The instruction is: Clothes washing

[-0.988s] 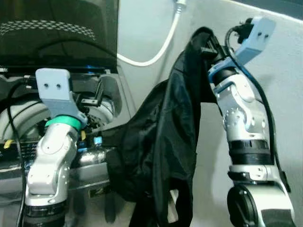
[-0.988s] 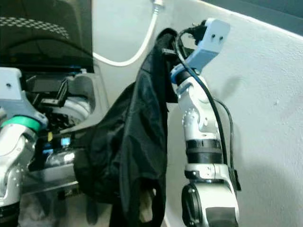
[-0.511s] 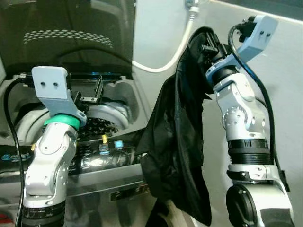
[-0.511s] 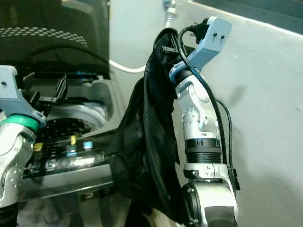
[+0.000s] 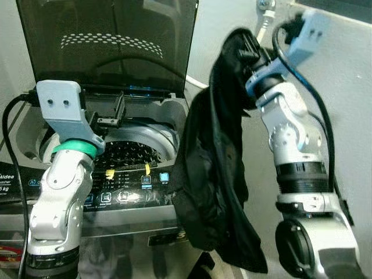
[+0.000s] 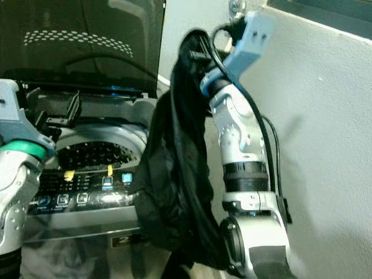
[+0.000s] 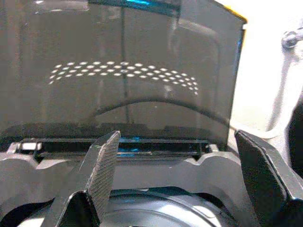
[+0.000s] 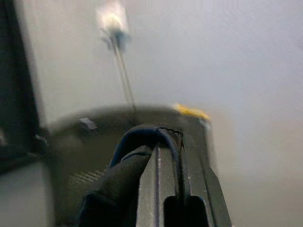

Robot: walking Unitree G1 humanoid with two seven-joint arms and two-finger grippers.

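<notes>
Your right claw (image 5: 247,49) is up high, near the wall (image 5: 349,104), and its two fingers are pinched tight on a black cloth (image 5: 215,168). In the right wrist view the fingers (image 8: 163,179) press together with the cloth (image 8: 111,189) bunched up beside them; that picture is blurry, so you cannot make out much more there. The cloth hangs down long and floppy from your claw. It hangs in the air in front of the right corner of the washer (image 5: 139,192), between your two arms, and its bottom end reaches down below the washer's front panel. It is not inside the washer. Your left claw (image 5: 110,113) is held up over the back rim of the washer, and its fingers are spread apart with nothing in them. In the left wrist view you can see one finger (image 7: 102,165) on each side, wide apart, with the dark lid (image 7: 123,71) standing up behind them. The lid (image 5: 104,46) is open and leans back, so you can look down into the round drum (image 5: 131,154) with its many little holes. Along the front of the washer there is a row of buttons (image 5: 125,195) and a few small stickers. A white hose (image 5: 264,17) runs up the wall behind your right arm.
</notes>
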